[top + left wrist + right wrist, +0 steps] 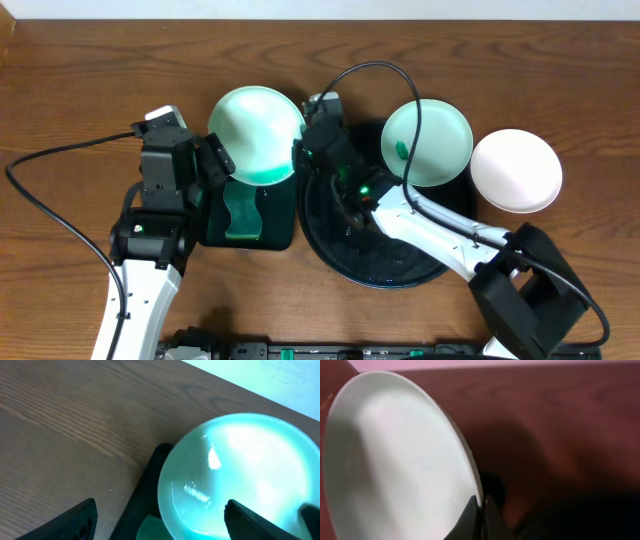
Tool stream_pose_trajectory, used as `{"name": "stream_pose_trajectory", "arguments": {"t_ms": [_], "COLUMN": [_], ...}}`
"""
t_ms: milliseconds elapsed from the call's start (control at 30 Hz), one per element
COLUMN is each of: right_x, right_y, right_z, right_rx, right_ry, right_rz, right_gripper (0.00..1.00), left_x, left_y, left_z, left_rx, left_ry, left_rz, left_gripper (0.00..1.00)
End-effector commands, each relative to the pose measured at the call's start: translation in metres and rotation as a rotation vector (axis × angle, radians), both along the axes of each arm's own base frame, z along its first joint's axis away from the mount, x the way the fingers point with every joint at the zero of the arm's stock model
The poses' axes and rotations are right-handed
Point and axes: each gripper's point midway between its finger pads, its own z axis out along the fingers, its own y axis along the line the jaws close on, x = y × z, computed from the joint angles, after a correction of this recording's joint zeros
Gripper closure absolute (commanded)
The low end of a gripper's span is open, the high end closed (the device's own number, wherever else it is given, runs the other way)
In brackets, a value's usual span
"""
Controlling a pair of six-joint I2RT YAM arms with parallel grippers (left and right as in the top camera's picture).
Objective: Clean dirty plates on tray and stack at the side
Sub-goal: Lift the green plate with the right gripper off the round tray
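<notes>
A pale mint-green plate [255, 135] hangs tilted over the small rectangular tray, and my right gripper [303, 150] is shut on its right rim. In the right wrist view the plate [395, 460] fills the left side, with my right gripper [482, 505] pinching its edge. My left gripper [212, 160] stands open at the plate's left edge. In the left wrist view the plate [240, 475] reaches between the spread fingers [75, 522], untouched. A second mint plate [427, 142] with a green smear [401, 150] rests on the round black tray [390, 265]. A white plate [515, 170] lies on the table to the right.
Under the held plate sits a rectangular black tray [280, 225] with a green sponge [243, 215] in it; both the tray [150, 475] and the sponge [150, 530] show in the left wrist view. Cables loop over the wooden table [80, 80].
</notes>
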Motion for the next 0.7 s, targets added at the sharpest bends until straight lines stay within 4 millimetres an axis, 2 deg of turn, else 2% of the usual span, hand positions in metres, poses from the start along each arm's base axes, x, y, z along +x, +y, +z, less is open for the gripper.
{"name": "stream_pose_trajectory", "arguments": {"t_ms": [0,233,400,667], "right_x": [0.007,0.006,0.008,-0.007], "right_y": [0.002,0.012,0.011,0.031], "right_z": [0.019,0.040,0.065,0.105], "right_rx": [-0.130,-0.240,-0.336,-0.510], "right_ry": [-0.145,-0.300,-0.439,-0.675], "right_rz": [0.015,0.047,0.005,0.064], "right_gripper": [0.99,0.99,0.99,0.99], "left_x": [0.002,0.002,0.002,0.002], "left_y": [0.004,0.004,0.004,0.004], "left_z": [0.008,0.008,0.008,0.008], "left_rx": [0.013,0.013,0.013,0.013], "left_ry": [-0.018,-0.018,-0.018,-0.018], "left_rz": [0.012,0.012,0.012,0.012], "left_gripper": [0.18,0.18,0.18,0.18]}}
